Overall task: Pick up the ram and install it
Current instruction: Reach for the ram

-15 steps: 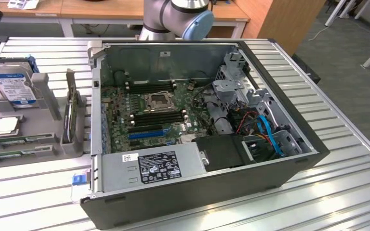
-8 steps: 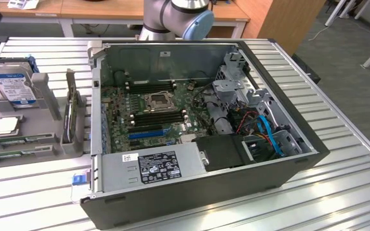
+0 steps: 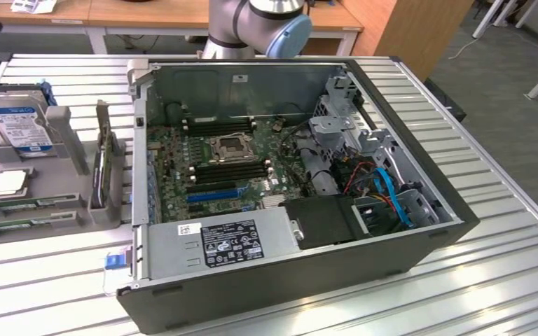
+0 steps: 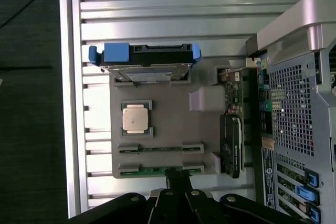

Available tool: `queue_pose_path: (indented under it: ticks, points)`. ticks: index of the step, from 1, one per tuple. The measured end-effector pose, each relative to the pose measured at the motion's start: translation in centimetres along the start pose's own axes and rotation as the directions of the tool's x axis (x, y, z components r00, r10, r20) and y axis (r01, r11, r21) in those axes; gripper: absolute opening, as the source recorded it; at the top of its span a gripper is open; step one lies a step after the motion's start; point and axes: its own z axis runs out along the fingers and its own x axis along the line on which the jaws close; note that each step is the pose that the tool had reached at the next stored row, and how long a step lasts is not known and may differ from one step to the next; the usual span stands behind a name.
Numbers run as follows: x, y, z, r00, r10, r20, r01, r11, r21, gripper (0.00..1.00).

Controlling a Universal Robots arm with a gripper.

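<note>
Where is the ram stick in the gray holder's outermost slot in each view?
Exterior view: the ram stick lies along the near edge of the gray holder, at the exterior view's left of the computer case.
Wrist view: ram stick in the edge slot farthest from the hard drive.
Shared landmark: the CPU between them.

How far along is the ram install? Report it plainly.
Nothing looks done: the ram lies in its grey holder beside the open computer case. In hand: nothing. The gripper, shut, hangs close by the ram. Left: the pick-up and the install.
</note>
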Motion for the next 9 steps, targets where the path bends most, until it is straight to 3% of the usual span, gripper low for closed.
queue_pose_path:
  ticks: [9]
  points:
    - [-0.11,-0.76,-0.04,1.0000,0.000,-0.0004,0.000,1.0000,0.0001,0.10]
